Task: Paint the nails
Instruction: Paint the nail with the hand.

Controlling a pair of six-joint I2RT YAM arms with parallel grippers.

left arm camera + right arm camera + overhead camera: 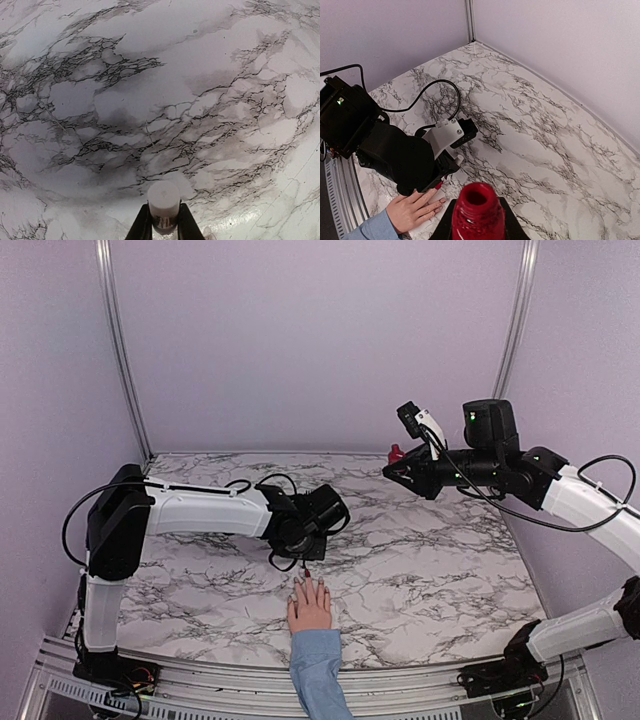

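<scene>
**Item 1, table** (pixel 430 570). White marble-patterned top with dark veins. I see lilac walls (pixel 320 340) on three sides.

**Item 2, hand** (pixel 310 607). Pale pink, lying flat and palm down at the near edge of the table, about midway between the two arm bases in my overhead view. Its fingers point away from the bases. A light blue sleeve (pixel 318 670) runs back from the wrist over the near rail.

**Item 3, nails** (pixel 309 582). At the far end of the hand, on the fingertips, just below the left gripper in the overhead view. They are too small in all my views for me to tell their colour.

**Item 4, left gripper** (pixel 164 224). The arm is stretched across to the middle of the table, and the gripper points down just beyond the fingertips. Its two fingers (pixel 142 226) are clamped on a white cap (pixel 163 197), which stands up between them in the wrist view. A small red brush tip (pixel 438 185) shows under the gripper, right at the fingertips. I cannot tell whether it touches a nail.

**Item 5, right gripper** (pixel 477 227). Held high over the far right part of the table, well apart from the hand. Its fingers are closed around a dark red bottle (pixel 477 210), which is upright with its neck open at the top.
</scene>
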